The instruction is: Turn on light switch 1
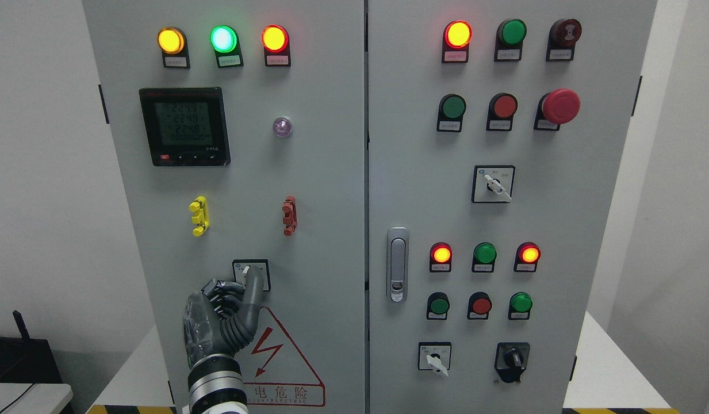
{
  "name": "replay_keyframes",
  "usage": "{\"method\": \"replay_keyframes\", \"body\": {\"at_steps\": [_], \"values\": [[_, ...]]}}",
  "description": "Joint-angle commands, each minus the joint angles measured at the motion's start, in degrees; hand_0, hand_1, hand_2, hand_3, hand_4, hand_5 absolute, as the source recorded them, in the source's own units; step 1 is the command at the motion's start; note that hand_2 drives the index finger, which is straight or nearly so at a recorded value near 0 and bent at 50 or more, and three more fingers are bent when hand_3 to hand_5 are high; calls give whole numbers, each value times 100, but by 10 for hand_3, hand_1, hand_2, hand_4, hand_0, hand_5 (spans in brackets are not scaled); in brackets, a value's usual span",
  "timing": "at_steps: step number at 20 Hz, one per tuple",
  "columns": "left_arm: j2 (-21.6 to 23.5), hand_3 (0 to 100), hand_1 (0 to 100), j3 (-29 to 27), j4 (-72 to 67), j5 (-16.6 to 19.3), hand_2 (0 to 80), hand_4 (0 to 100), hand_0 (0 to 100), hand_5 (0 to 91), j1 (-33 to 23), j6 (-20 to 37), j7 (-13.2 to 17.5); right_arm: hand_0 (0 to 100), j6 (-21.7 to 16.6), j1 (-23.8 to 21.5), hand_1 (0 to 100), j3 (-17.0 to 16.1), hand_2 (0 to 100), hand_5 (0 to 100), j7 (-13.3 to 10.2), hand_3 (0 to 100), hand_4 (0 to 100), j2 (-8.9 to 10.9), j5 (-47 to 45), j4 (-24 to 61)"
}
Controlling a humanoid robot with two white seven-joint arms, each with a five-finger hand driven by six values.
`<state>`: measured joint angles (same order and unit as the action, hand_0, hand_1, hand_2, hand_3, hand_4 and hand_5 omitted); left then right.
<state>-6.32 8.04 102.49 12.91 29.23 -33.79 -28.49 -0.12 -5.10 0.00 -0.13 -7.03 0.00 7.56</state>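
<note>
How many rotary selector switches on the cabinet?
4. One on the left door, partly covered by the left hand; three on the right door: middle, bottom left, bottom right.

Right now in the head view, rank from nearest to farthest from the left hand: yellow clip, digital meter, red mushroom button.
Measured from the left hand, low on the left door:
1. Yellow plastic clip, just above.
2. Black digital meter, higher up.
3. Red mushroom-shaped button, right door's upper right.
</note>
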Motion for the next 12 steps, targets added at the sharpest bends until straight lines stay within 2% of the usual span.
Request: {"method": "replay_keyframes", "body": {"at_steps": [1, 12], "values": [[-1, 916, 377, -4, -1, 1, 586, 928, 304, 863, 4, -4, 1, 120, 3, 0, 389, 114, 0, 0, 5, 0, 0, 0, -149, 0], [-1, 918, 296, -5, -1, -16, 597, 930, 418, 864, 4, -4, 10, 120, 3, 0, 389, 114, 0, 0, 5, 0, 0, 0, -149, 0]]}}
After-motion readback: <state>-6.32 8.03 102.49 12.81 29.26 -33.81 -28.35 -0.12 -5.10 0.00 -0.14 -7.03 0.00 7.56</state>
